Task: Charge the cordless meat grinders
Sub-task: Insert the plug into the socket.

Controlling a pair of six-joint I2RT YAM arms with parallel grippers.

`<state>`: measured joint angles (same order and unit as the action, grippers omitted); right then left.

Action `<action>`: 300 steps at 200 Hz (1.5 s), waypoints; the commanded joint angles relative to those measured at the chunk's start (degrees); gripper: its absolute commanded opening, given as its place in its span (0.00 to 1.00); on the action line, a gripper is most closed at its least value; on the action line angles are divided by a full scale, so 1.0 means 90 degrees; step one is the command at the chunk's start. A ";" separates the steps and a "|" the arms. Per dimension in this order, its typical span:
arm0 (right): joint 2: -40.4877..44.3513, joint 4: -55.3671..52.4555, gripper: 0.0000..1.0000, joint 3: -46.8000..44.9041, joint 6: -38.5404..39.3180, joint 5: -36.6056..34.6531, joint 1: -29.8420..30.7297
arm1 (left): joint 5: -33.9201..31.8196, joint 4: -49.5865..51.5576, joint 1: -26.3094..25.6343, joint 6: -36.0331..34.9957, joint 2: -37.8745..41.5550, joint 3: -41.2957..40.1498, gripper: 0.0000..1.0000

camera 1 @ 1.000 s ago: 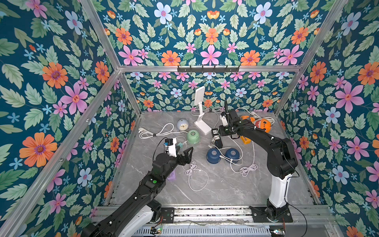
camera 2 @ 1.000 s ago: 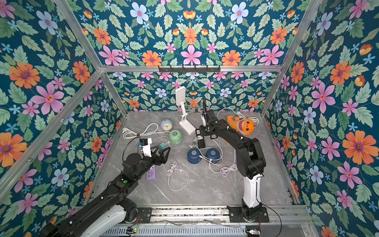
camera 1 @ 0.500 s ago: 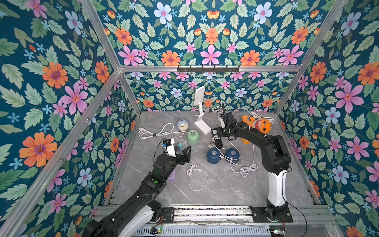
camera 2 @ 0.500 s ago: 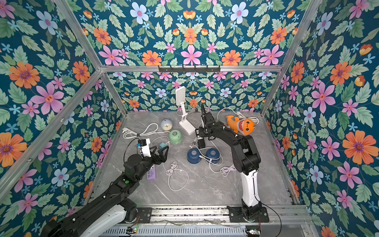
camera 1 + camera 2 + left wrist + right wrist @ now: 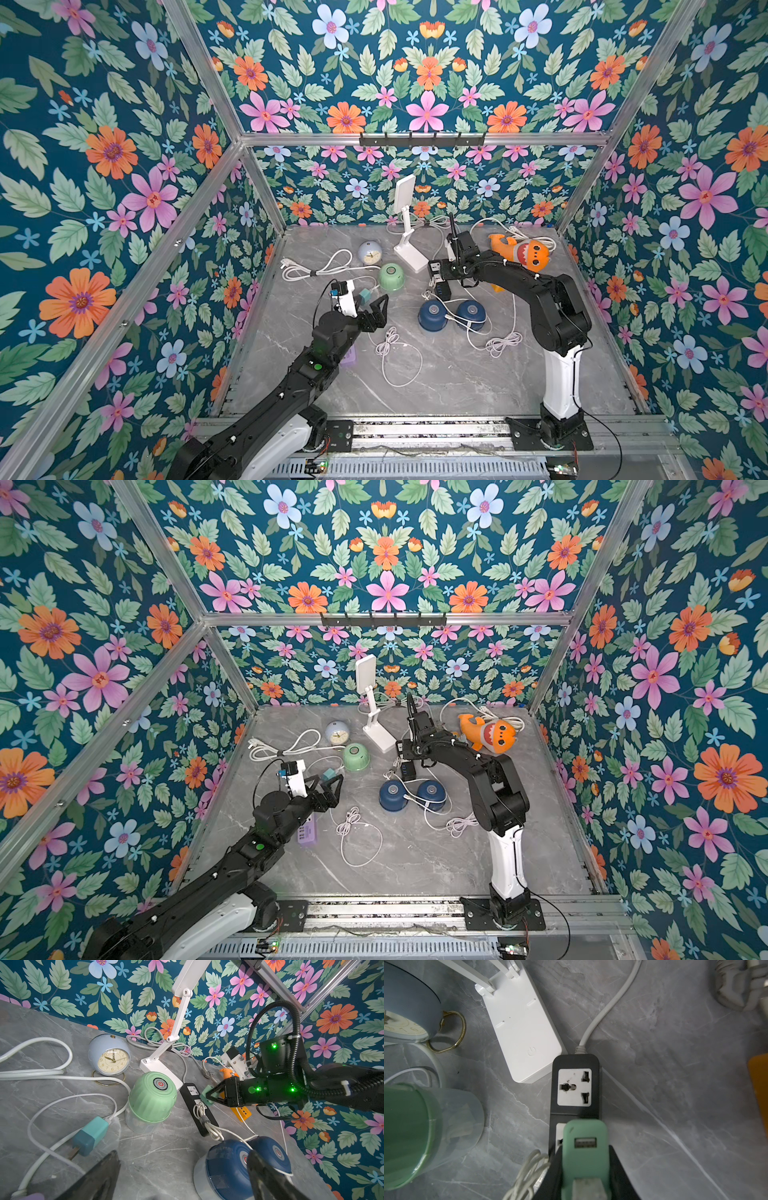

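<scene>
1. Navy grinders [image 5: 432, 316] sit side by side at centre, white cables [image 5: 503, 343] across them.
2. Left gripper [image 5: 370, 305] gapes wide, empty.
3. Right gripper [image 5: 209, 1098] pinches a mint adapter [image 5: 584, 1142] over the black power strip [image 5: 576, 1059].
4. Green grinder [image 5: 391, 276] stands beyond, near the clock [image 5: 370, 252].

L jaws wide apart; R jaws clamped.

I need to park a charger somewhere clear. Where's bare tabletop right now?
Barest: the front strip between the coiled white cable and the right arm, along the front rail. Crowded: around the black power strip, navy grinders and green grinder.
</scene>
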<state>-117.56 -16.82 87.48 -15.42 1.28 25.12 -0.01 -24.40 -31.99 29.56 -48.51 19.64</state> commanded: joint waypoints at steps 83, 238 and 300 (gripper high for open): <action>-0.0454 -0.0686 0.00 0.0067 -0.0232 -0.0628 0.0331 | -0.0219 -0.0005 -0.0001 0.0085 0.0023 0.0042 0.95; -0.0612 -0.1399 0.00 -0.0101 0.0006 -0.0867 0.0421 | -0.0275 0.0169 -0.0001 0.0221 -0.0056 0.0215 0.95; -0.0507 -0.1705 0.00 0.0069 0.0027 -0.1086 0.0122 | -0.0429 0.0438 -0.0001 0.0367 -0.0251 0.0482 0.94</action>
<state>-120.90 -17.10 88.12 -14.55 -7.46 28.27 -2.02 -22.17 -31.99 31.88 -50.48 22.87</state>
